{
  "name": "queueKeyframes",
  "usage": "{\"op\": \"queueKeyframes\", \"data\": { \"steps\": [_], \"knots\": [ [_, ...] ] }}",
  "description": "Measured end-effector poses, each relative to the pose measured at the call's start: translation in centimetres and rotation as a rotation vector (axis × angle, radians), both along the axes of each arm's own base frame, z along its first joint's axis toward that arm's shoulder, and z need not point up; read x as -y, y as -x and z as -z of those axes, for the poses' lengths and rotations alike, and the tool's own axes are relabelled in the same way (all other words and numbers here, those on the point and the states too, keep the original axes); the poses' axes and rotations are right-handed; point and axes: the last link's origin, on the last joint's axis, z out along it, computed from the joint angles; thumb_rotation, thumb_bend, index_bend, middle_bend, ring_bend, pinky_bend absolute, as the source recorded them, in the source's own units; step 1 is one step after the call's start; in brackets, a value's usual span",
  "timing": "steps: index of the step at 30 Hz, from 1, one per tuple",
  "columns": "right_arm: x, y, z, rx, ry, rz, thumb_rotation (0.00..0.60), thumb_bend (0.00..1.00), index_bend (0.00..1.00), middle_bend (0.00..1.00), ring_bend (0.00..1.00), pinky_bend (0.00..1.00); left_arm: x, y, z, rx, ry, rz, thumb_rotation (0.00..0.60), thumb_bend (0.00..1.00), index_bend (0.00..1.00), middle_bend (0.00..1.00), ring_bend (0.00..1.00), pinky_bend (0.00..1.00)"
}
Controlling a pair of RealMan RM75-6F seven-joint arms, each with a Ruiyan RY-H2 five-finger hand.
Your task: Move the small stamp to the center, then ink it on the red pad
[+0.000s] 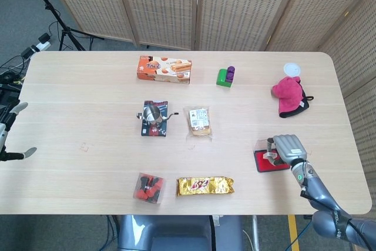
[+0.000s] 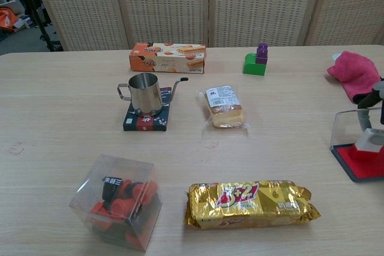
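Right hand (image 1: 288,147): hovering over the red pad (image 1: 269,161) near the right edge of the surface (image 1: 88,104); fingers curling down around the small stamp (image 2: 367,142). Whether they are actually gripping it, cannot tell.
Small stamp: sitting on the red pad, white body with a red base in the chest view, under a clear lid (image 2: 348,129) standing at the pad's back edge.
Left hand (image 1: 13,136): showing only at the far left edge of the head view, fingers apart, holding nothing.
Centre of surface: metal kettle (image 2: 145,93) standing on a dark patterned box (image 2: 146,121); wrapped cake slice (image 2: 224,107) lying just to its right.
Front row: clear box of red and black pieces (image 2: 117,201) and gold snack pack (image 2: 249,203) lying side by side, apart.
Back row: orange biscuit box (image 2: 167,57), green and purple blocks (image 2: 257,61).
Right side: pink cloth (image 1: 289,94) lying behind the pad, a white disc (image 1: 292,69) touching its far edge.
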Motion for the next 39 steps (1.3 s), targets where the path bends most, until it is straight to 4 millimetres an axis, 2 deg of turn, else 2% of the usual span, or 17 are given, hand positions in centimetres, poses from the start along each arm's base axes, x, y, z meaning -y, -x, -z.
{"op": "queueKeyframes", "data": {
  "steps": [12, 28, 35, 39],
  "knots": [
    [-0.4, 1.5, 0.8, 0.018, -0.012, 0.02, 0.6, 0.57, 0.6, 0.97, 1.0, 1.0, -0.1, -0.2, 0.4, -0.01, 0.01, -0.002, 0.6, 0.18, 0.0, 0.0, 0.0, 0.0],
    [-0.4, 2.5, 1.1, 0.023, -0.016, 0.041, 0.6, 0.57, 0.6, 0.97, 1.0, 1.0, -0.1, -0.2, 0.5, -0.009, 0.013, -0.002, 0.6, 0.18, 0.0, 0.0, 0.0, 0.0],
    [-0.6, 2.0, -0.2, 0.037, -0.004, 0.032, 0.6, 0.57, 0.6, 0.97, 1.0, 1.0, -0.1, -0.2, 0.5, -0.008, 0.013, -0.004, 0.6, 0.18, 0.0, 0.0, 0.0, 0.0],
    [-0.8, 1.4, -2.1, 0.044, 0.02, 0.017, 0.6, 0.57, 0.6, 0.97, 1.0, 1.0, -0.1, -0.2, 0.4, -0.007, 0.013, -0.003, 0.6, 0.18, 0.0, 0.0, 0.0, 0.0]
  ]
}}
